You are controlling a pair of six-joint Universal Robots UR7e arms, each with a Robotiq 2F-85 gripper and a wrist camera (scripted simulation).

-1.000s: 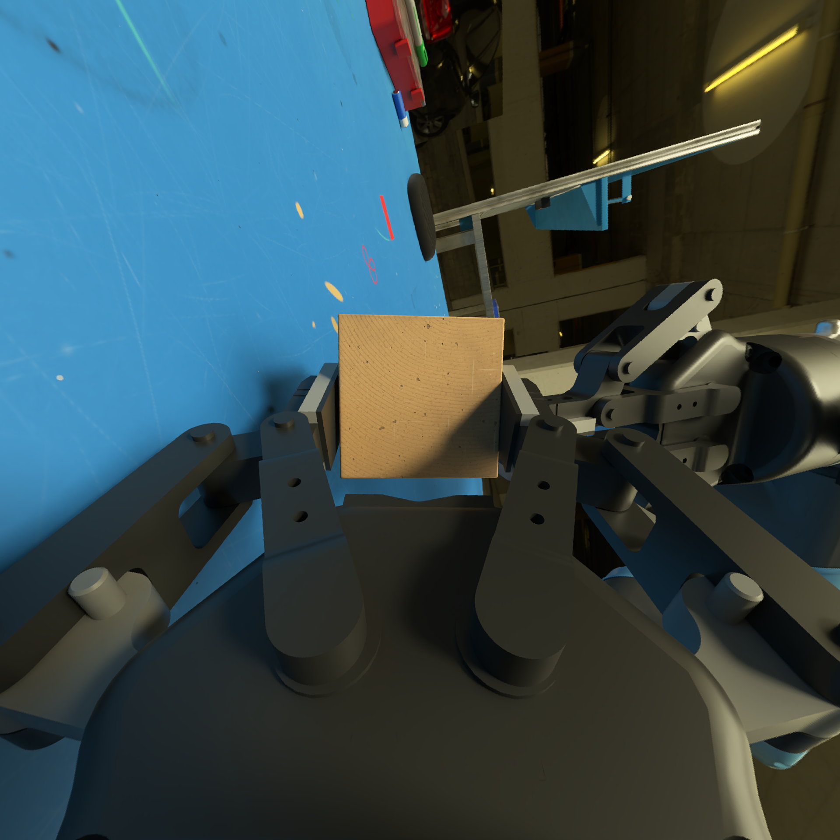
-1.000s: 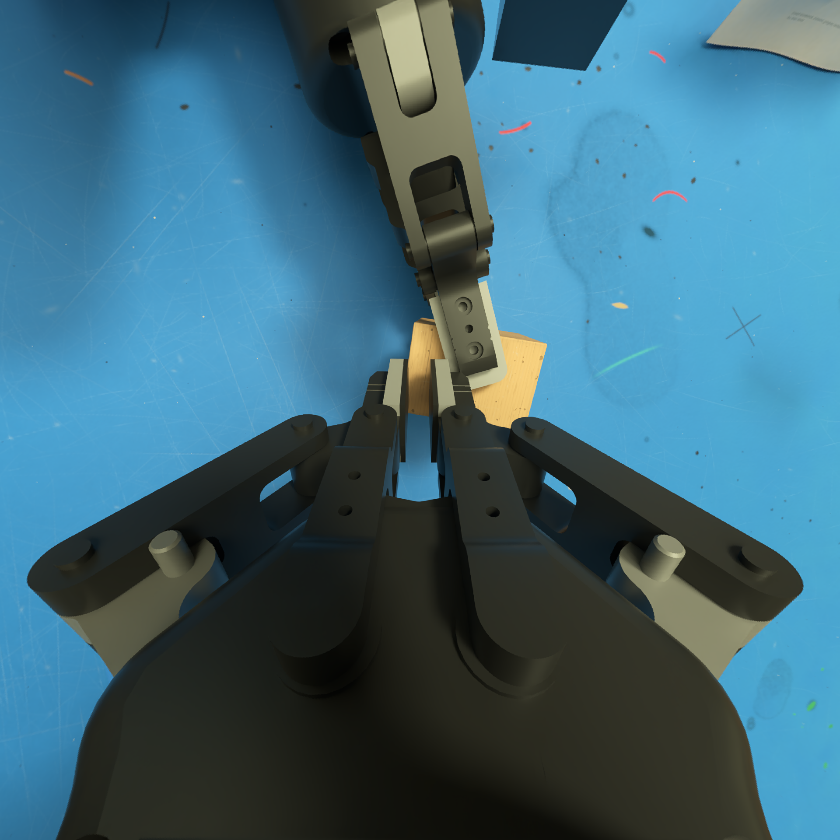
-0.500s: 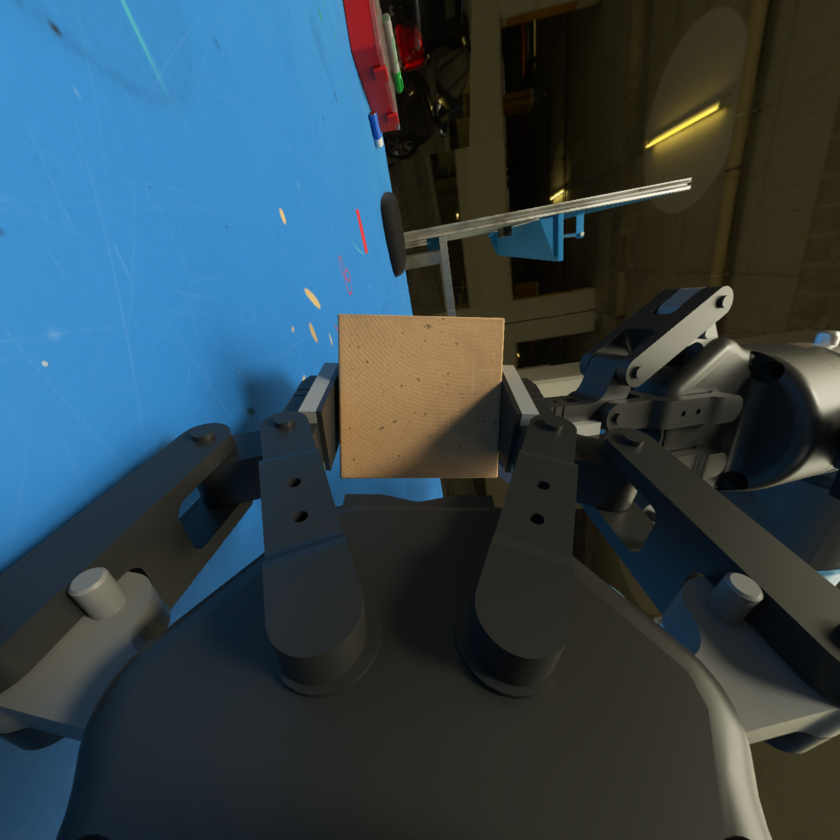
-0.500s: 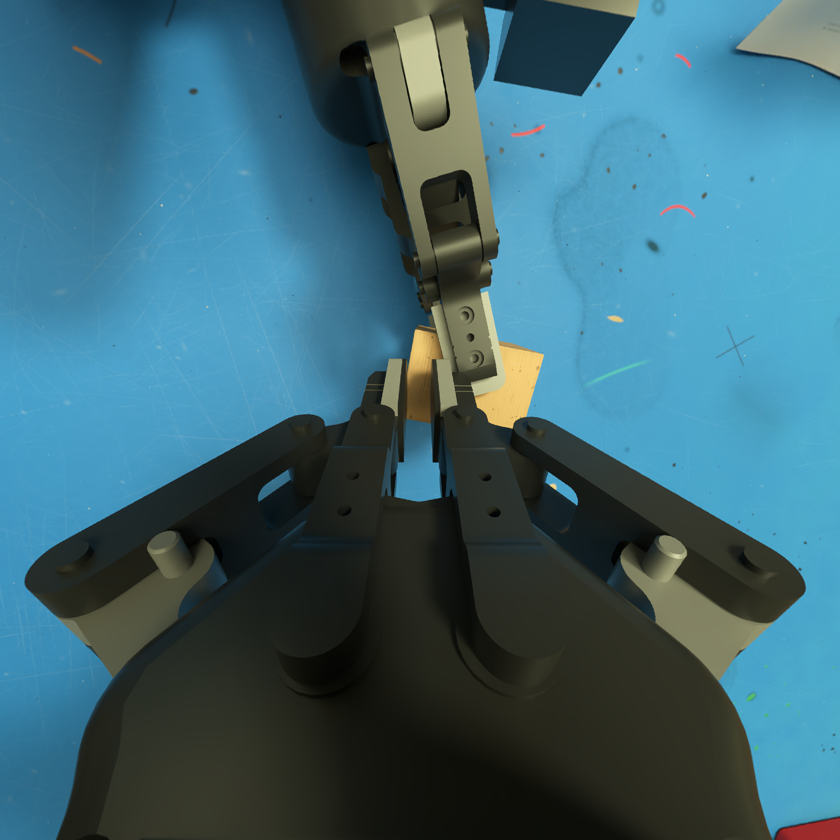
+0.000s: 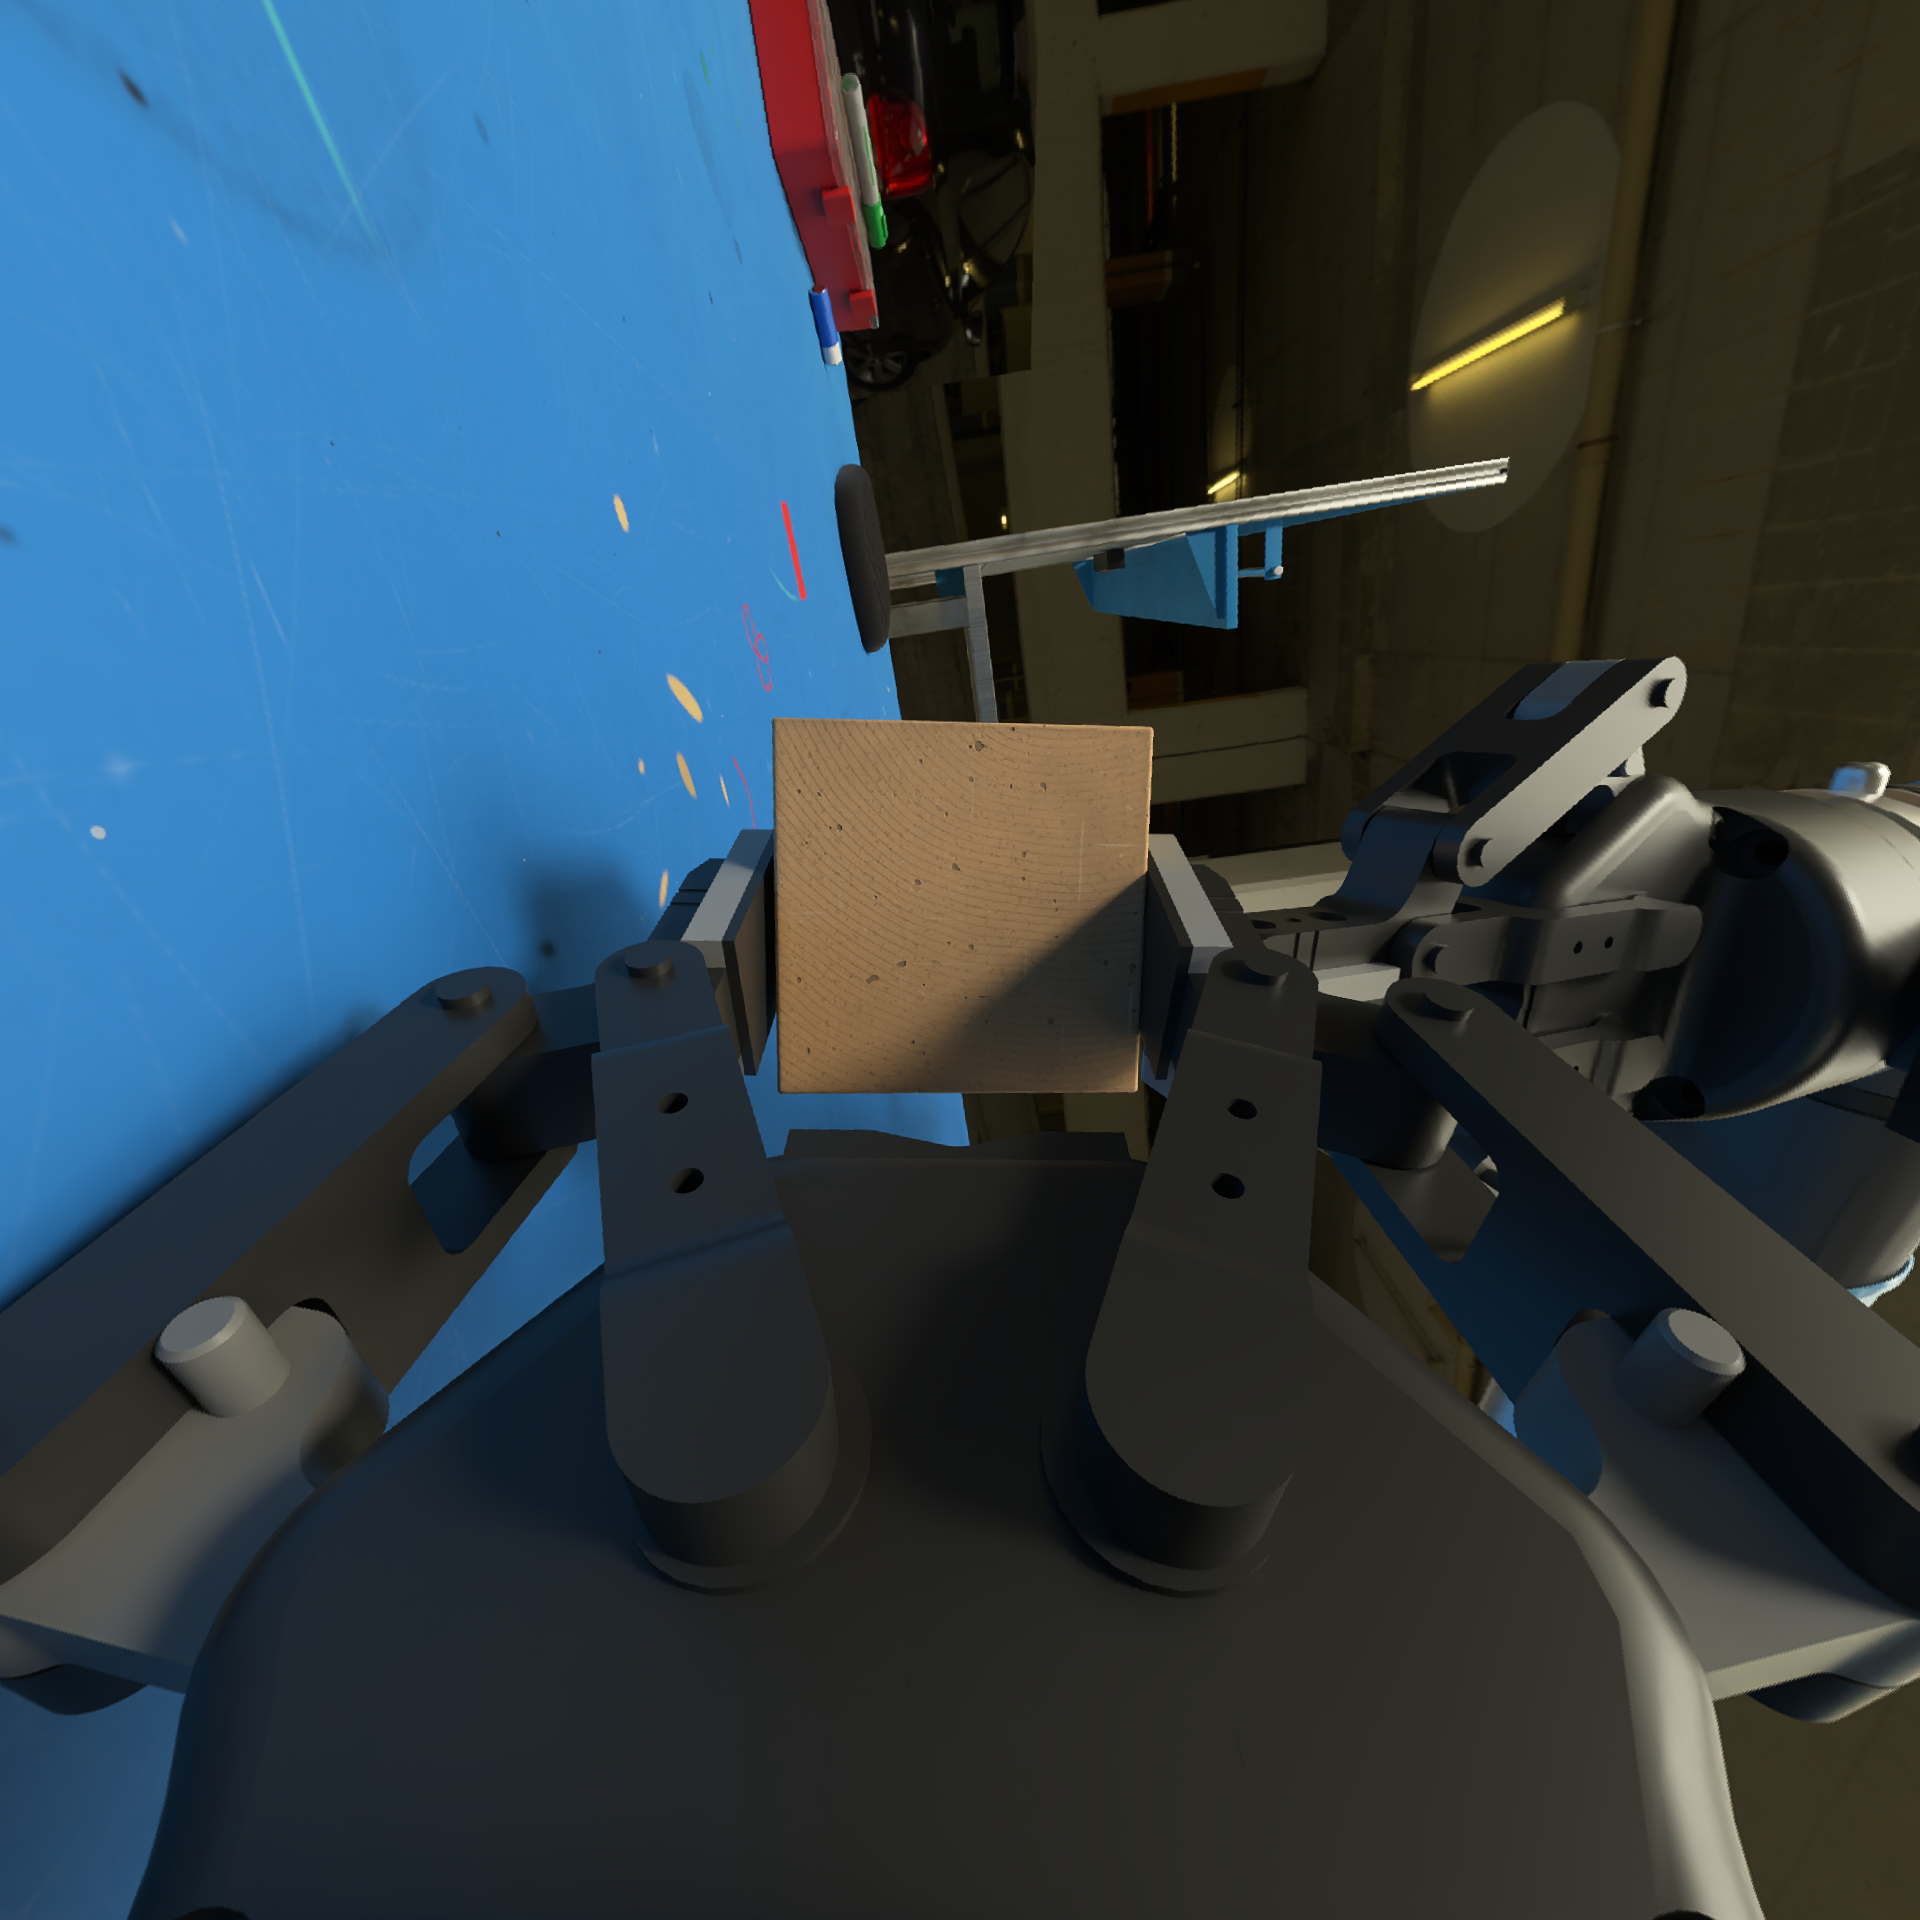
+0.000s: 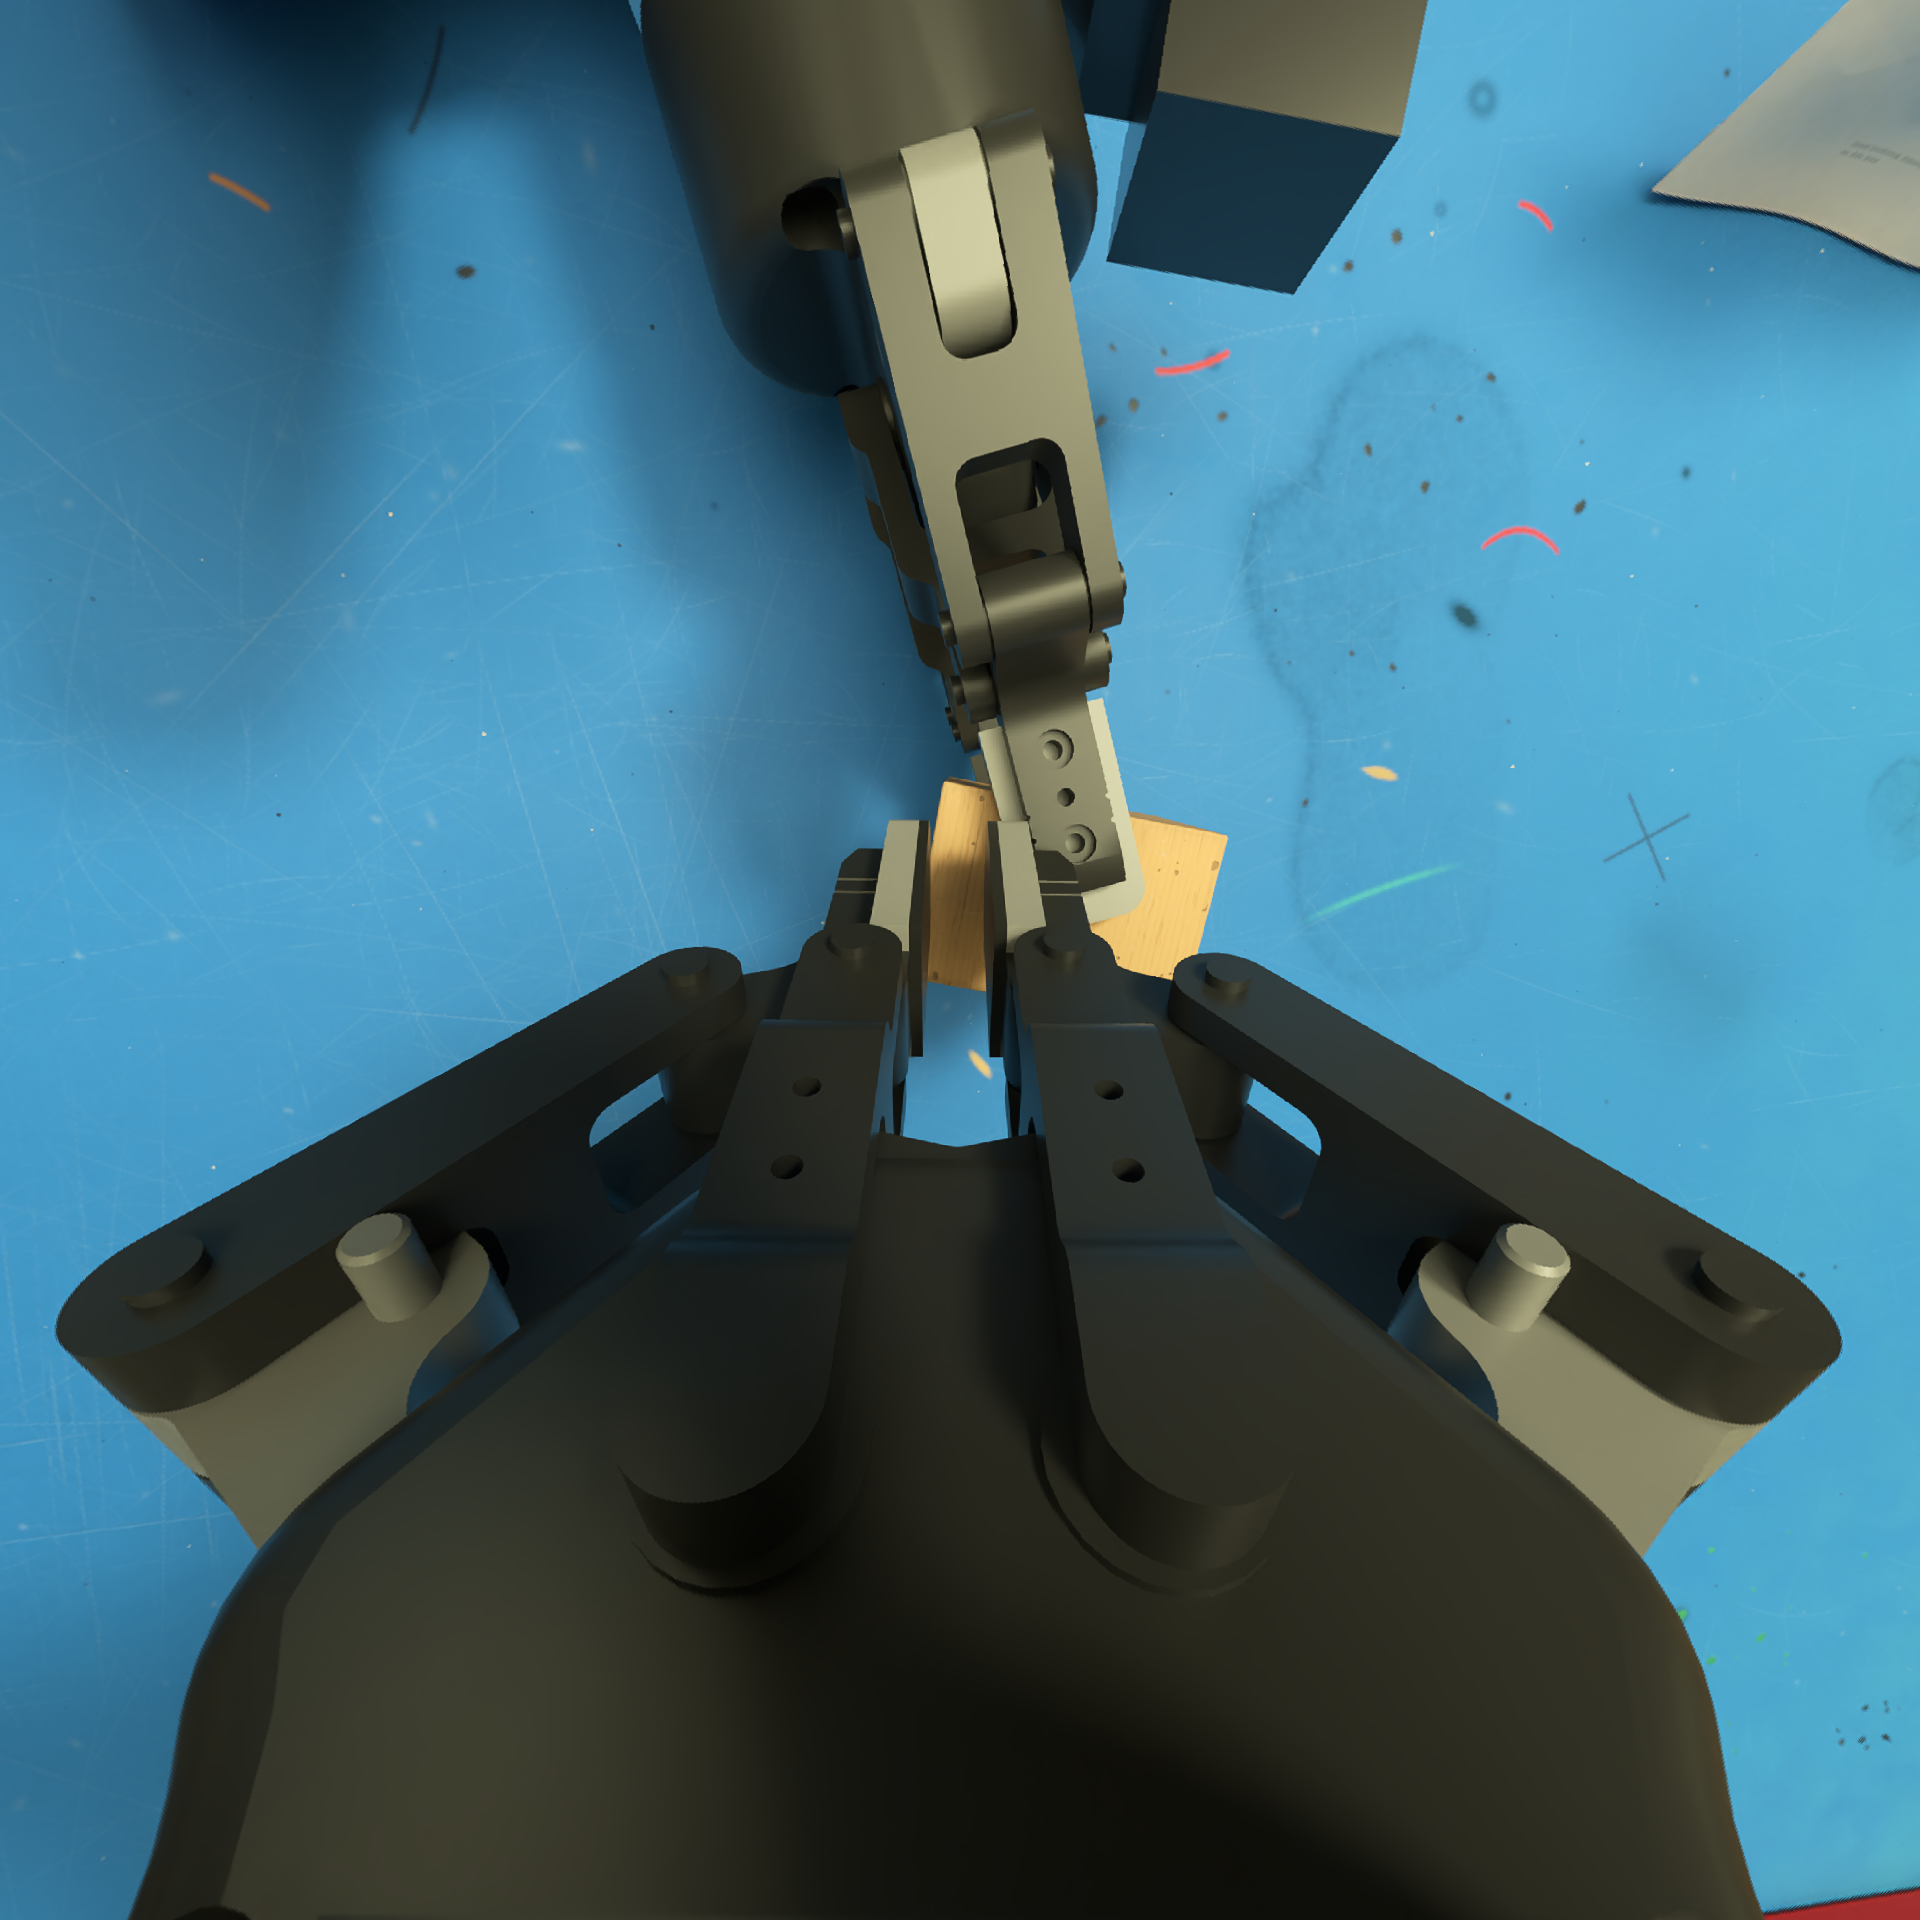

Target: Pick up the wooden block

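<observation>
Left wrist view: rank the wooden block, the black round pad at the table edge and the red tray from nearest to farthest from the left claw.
1. wooden block, clamped between the left claw fingers.
2. black round pad, beyond the block at the table edge.
3. red tray, far up the same edge, at the top of the picture.

wooden block point(image 5: 961, 904): tan, fine curved grain, dark specks
table point(image 5: 364, 623): bright blue, scratched, flecked red, orange, green
left gripper point(image 5: 961, 914): dark grey, pale grey pads
tray point(image 5: 805, 156): red
</observation>
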